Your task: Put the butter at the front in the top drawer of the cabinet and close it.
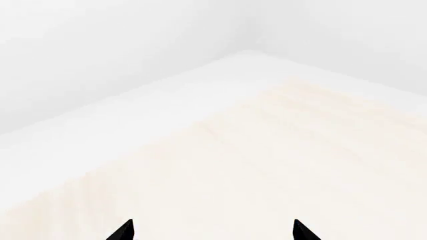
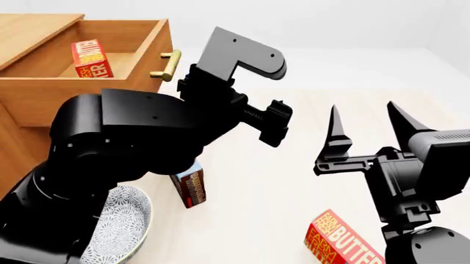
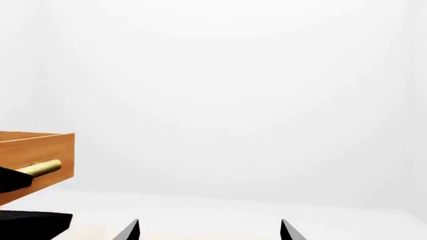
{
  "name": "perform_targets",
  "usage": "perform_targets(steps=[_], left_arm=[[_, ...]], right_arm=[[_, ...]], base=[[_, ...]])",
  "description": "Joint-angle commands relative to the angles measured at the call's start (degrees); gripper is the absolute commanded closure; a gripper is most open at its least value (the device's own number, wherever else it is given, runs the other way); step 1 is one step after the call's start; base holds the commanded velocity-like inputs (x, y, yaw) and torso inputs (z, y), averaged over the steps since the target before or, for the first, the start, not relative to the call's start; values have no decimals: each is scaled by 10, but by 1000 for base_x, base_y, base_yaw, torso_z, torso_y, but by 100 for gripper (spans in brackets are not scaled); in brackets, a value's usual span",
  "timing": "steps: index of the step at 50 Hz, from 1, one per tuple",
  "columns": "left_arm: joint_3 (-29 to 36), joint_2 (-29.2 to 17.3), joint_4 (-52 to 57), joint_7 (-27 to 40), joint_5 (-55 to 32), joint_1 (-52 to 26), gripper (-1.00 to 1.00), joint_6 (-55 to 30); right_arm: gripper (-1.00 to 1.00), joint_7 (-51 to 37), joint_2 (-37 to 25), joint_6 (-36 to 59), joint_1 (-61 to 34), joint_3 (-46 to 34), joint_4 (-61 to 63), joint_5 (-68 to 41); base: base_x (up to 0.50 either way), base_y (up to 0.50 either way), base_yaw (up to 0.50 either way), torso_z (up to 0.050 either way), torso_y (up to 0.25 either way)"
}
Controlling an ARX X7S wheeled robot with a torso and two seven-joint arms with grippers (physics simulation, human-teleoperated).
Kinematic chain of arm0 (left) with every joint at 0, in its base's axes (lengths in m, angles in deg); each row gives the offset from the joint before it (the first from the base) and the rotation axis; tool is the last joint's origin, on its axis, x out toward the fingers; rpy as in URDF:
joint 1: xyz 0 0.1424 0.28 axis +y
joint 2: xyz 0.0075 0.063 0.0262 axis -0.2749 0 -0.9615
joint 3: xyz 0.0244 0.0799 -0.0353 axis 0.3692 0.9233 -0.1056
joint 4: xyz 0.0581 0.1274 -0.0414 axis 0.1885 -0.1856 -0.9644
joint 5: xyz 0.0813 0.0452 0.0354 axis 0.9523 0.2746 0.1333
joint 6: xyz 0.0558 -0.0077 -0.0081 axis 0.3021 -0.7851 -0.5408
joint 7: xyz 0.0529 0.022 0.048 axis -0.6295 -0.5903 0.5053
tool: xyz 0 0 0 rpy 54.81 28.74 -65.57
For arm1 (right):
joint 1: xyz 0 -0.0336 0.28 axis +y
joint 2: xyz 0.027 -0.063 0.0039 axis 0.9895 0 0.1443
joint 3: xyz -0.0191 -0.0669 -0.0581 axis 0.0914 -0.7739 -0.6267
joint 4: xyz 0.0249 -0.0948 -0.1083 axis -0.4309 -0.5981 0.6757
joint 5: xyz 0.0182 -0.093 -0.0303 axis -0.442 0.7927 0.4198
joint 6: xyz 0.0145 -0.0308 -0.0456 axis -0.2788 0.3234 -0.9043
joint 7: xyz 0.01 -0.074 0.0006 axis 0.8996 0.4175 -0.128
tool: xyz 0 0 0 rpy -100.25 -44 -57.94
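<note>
Head view shows the cabinet [image 2: 29, 104] at the upper left with its top drawer [image 2: 88, 82] pulled open, the brass bar handle [image 2: 167, 65] sticking out toward the table's middle. A red butter box [image 2: 91, 59] stands inside the drawer, leaning against its far inner side. A second butter box [image 2: 342, 240] lies flat on the pale table [image 2: 294, 137] near the front edge, just beside the right arm's base. The right gripper [image 2: 369, 129] hovers above the table, empty, its two pointed fingers spread wide and aimed away from the robot. The left arm crosses the middle of the picture; the left gripper [image 2: 233, 257] appears in the left wrist view as two dark tips set well apart over bare table, holding nothing. Under the left arm a small box [image 2: 189, 187] with brownish lettering stands upright, and a patterned bowl [image 2: 121, 231] sits near it at the front left.
</note>
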Motion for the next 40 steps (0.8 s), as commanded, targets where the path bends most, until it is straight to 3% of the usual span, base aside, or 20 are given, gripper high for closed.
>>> perform_targets(steps=[1, 18, 40], left_arm=[[-3, 10, -24, 33, -5, 29, -100, 7], [-46, 9, -91, 97, 1, 45, -100, 46], [-46, -38, -124, 117, 69, 45, -100, 89]], right_arm=[[-100, 3, 1, -13, 7, -5, -8, 3], [-100, 1, -1, -15, 9, -8, -10, 0], [-100, -2, -6, -18, 10, -9, -9, -2]], base=[[0, 0, 0, 0, 0], [0, 0, 0, 0, 0], [0, 0, 0, 0, 0]])
